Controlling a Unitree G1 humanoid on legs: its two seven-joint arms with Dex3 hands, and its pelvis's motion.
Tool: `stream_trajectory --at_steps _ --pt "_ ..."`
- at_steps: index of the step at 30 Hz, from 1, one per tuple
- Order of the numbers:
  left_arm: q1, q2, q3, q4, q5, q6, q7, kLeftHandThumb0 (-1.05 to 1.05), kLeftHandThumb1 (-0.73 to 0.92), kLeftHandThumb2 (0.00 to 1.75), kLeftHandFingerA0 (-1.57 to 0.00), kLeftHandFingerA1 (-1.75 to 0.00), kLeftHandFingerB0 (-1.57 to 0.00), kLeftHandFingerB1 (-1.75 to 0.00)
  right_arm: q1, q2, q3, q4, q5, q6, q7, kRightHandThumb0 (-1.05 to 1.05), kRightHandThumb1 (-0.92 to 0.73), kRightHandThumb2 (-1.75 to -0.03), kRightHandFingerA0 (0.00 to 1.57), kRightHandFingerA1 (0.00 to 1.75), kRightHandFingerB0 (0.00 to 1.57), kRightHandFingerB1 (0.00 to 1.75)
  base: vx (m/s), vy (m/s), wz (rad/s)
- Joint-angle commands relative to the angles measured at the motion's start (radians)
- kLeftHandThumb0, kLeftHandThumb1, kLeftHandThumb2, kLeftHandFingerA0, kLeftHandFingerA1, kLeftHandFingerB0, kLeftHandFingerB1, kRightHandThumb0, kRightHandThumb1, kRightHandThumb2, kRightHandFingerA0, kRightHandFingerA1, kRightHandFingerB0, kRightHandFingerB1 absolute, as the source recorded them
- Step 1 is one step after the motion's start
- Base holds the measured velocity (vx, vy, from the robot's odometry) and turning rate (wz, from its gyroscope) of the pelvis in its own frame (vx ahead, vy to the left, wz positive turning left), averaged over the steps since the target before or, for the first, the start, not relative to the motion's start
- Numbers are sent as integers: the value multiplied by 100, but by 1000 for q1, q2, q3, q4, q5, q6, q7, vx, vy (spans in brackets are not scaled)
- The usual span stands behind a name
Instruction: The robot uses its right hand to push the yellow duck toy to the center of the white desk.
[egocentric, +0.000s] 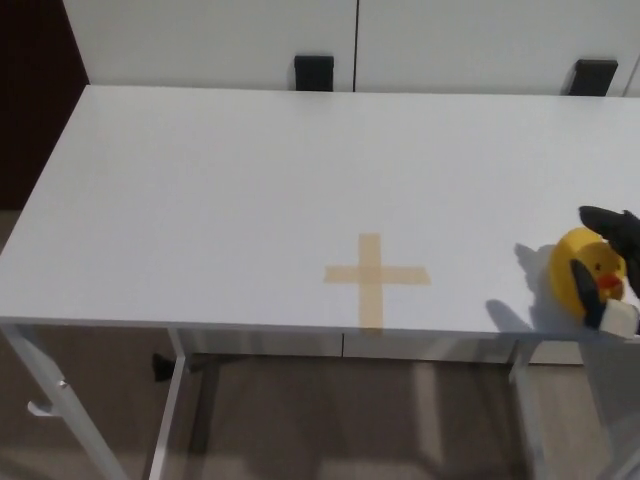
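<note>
— Head view, left to right: what lies on the white bench (200, 190)?
— A tan tape cross (376, 276) near the front edge, then a round yellow duck toy (583, 272) with orange beak at far right.
— The right robot hand (612, 268)?
— Black fingers cupped around the duck; left hand unseen.

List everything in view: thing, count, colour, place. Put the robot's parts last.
desk: one, white, fills most of the view, on pale metal legs.
tape cross: one, tan, on the desk near its front edge, right of the middle.
duck toy: one, yellow with a red beak, on the desk at its right front, right of the cross.
black brackets: two, along the desk's far edge against the white wall.
right hand: one, black, at the right picture edge, fingers around the duck toy.
</note>
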Motion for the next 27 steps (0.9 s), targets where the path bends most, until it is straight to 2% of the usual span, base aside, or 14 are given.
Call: stream_trajectory --at_steps 1,2,3,4,5,6,7,9,12,13,17,18,26,27 --pt "2 12 -11 -7 19 -29 1 25 -50 148 -149 -86 -157 -85 1 79 -8 -16 12 36 -49 -87 -79 -119 4 43 7 40 0 0 0" --pt "1 13 -12 -8 20 -30 1 25 -50 148 -149 -86 -157 -85 0 84 -10 -18 12 36 -53 -87 -79 -119 4 43 7 40 0 0 0" --pt "1 10 -13 -8 19 -27 5 29 -49 153 -148 -85 -157 -84 -1 96 -21 -19 20 45 -64 -93 -91 -83 5 35 15 32 0 0 0" --pt "1 9 -13 -7 19 -26 6 29 -49 153 -148 -85 -157 -84 -1 100 -25 -20 21 48 -67 -93 -91 -83 5 35 15 32 0 0 0" --pt "2 8 -10 -4 16 -30 5 7 -20 86 -140 -124 -138 -122 1 120 -33 -28 29 52 -84 -90 -92 -83 2 32 12 28 0 0 0" --pt "3 6 -9 -1 13 -34 3 7 -20 86 -140 -124 -138 -122 2 134 -39 -34 33 54 -97 -90 -92 -83 2 32 12 28 0 0 0" --pt "5 5 -9 -1 14 -36 4 23 -52 154 -154 -91 -152 -83 3 146 -43 -41 35 56 -107 -83 -78 -121 2 33 12 31 0 0 0" --pt "7 4 -9 -3 12 -36 2 24 -54 162 -139 -93 -155 -86 4 162 -49 -50 33 59 -116 -84 -80 -121 3 33 5 28 0 0 0" --pt "9 5 -15 -6 17 -37 2 22 -56 160 -143 -86 -156 -77 2 177 -50 -58 28 60 -120 -85 -79 -118 6 35 9 27 0 0 0" --pt "11 7 -21 -8 24 -40 4 26 -51 167 -140 -93 -155 -83 -2 189 -46 -65 20 62 -124 -88 -92 -81 3 36 8 29 0 0 0" --pt "10 6 -20 -9 20 -35 3 28 -55 162 -141 -88 -157 -79 -4 199 -38 -77 12 67 -123 -93 -92 -81 4 36 8 29 0 0 0" --pt "8 4 -15 -10 14 -31 1 26 -52 162 -147 -93 -155 -82 -6 212 -28 -89 9 69 -116 -96 -81 -122 2 32 8 28 0 0 0" --pt "8 -1 -13 -2 20 -37 7 25 -51 152 -145 -93 -157 -82 -12 250 13 -100 -9 56 -114 -91 -77 -120 3 38 9 33 0 0 0" --pt "7 -1 -15 -3 22 -37 7 23 -52 160 -148 -88 -153 -82 -16 256 20 -98 -11 55 -115 -96 -92 -81 3 37 12 31 0 0 0"
